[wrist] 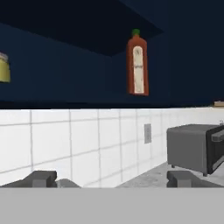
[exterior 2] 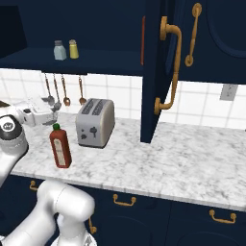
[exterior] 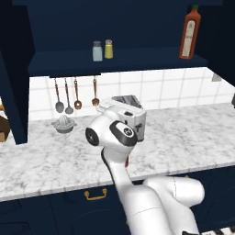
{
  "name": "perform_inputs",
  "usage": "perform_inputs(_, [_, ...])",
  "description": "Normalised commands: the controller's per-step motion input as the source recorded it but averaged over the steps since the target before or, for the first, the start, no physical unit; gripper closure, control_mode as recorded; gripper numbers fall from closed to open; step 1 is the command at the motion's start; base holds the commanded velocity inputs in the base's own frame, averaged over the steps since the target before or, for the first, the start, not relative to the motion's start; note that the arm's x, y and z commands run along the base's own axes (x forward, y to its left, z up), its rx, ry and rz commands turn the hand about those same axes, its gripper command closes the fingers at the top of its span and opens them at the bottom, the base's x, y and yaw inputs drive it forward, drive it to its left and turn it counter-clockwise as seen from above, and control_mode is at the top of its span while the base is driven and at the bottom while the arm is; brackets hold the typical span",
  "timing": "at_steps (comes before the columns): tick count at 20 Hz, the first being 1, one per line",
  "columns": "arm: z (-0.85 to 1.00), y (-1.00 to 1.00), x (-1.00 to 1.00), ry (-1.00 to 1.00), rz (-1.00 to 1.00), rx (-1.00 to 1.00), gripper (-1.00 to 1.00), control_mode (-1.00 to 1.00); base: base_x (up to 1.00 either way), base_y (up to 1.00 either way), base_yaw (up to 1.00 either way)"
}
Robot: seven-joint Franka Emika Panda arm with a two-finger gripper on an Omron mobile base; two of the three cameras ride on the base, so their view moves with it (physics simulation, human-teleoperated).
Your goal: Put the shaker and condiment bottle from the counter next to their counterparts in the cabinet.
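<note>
Left base view — shelf: the yellow shaker (exterior: 109,48) is standing just beside the pale blue-white shaker (exterior: 97,51) on the cabinet (exterior: 114,61) shelf, so that half of the job looks done; a tall red bottle (exterior: 189,33) is standing well apart from them, at the shelf's right end.
Left base view — arm: the white arm is rising in front of the marbled worktop (exterior: 193,137), hiding most of the toaster (exterior: 131,103).
Right base view — worktop: the second red bottle (exterior 2: 60,145) with the green cap is standing upright just left of the toaster (exterior 2: 95,122), untouched, so it is waiting to be moved.
Right base view — gripper: the gripper (exterior 2: 50,115) is hovering above and a little left of that bottle, holding nothing.
Hand view — fingers: the two fingers (wrist: 41,178) are sitting wide apart and empty.
Hand view — cabinet: the shelf bottle (wrist: 137,64) is showing ahead, with the yellow shaker (wrist: 4,68) at the left edge.
Left to do, as I judge it: gripping the worktop bottle and placing it beside its twin on the shelf.
</note>
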Motion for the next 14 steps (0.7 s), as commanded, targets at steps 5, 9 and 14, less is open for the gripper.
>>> perform_inputs(5, [-0.42,0.26,0.0,-0.01,-0.2,0.29,-1.0,-1.0,0.0,0.0,0.0])
perform_inputs(9, [-0.23,0.16,0.1,0.0,-0.06,0.11,-1.0,-1.0,0.0,0.0,0.0])
perform_inputs(14, [-0.98,0.3,0.44,0.06,-0.24,0.46,-1.0,-1.0,0.0,0.0,0.0])
